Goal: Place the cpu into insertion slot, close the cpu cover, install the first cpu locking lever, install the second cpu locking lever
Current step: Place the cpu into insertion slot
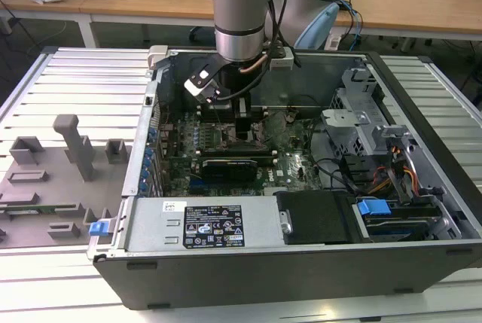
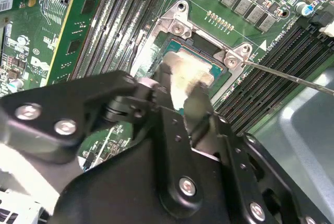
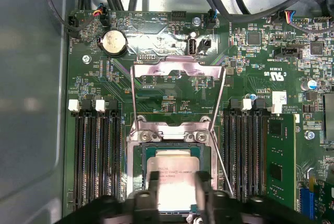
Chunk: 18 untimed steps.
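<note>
The cpu (image 3: 175, 169), a square chip with a dull silver top, lies in the insertion slot (image 3: 138, 166) on the green motherboard. My gripper (image 3: 177, 182) is closing on it, one black finger at each of two opposite edges. In the second wrist view the gripper (image 2: 182, 91) covers part of the cpu (image 2: 197, 63), and the slot's metal surround (image 2: 175, 28) shows beyond it. The cpu cover (image 3: 156, 72) stands flipped open past the slot. Two thin wire locking levers (image 3: 132, 98) (image 3: 223, 169) stand free along the slot's sides. In the exterior view my gripper (image 1: 242, 131) reaches deep into the open computer case.
Long black memory slots (image 3: 96, 156) (image 3: 245, 156) flank the socket. A round coin battery (image 3: 114, 42) and cables (image 3: 229, 4) lie beyond the cover. A black card (image 1: 233, 163), a drive cage (image 1: 392, 150) and the case walls (image 1: 151, 112) crowd the arm. A grey fixture plate (image 1: 60, 157) lies outside at the exterior view's left.
</note>
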Tool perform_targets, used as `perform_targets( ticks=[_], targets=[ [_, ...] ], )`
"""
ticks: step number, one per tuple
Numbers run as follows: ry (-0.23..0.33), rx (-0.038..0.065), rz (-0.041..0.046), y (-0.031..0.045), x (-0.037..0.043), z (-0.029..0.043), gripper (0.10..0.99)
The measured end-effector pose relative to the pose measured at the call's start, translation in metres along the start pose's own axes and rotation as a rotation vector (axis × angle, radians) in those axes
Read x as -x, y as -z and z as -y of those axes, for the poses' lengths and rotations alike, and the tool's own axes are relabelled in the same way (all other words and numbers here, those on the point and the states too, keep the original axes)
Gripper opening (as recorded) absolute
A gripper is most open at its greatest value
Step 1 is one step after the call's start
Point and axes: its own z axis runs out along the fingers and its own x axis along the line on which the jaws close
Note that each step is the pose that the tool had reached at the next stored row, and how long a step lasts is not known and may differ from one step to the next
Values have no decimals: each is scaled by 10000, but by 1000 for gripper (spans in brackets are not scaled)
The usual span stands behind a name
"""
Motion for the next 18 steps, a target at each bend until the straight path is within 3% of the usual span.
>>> perform_targets(
  ticks=[1, 2, 4, 11, 16, 18],
  targets=[
    [0, 1, 0, 0, 0, 0, 349],
    [0, 1, 0, 0, 0, 0, 227],
    [0, 0, 0, 1, 0, 0, 110],
    [-1, 0, -8, 31, 1, -3, 106],
    [-1, 1, -8, 209, 8, -17, 106],
    [-1, 0, -7, 323, 13, -26, 106]
  ],
)
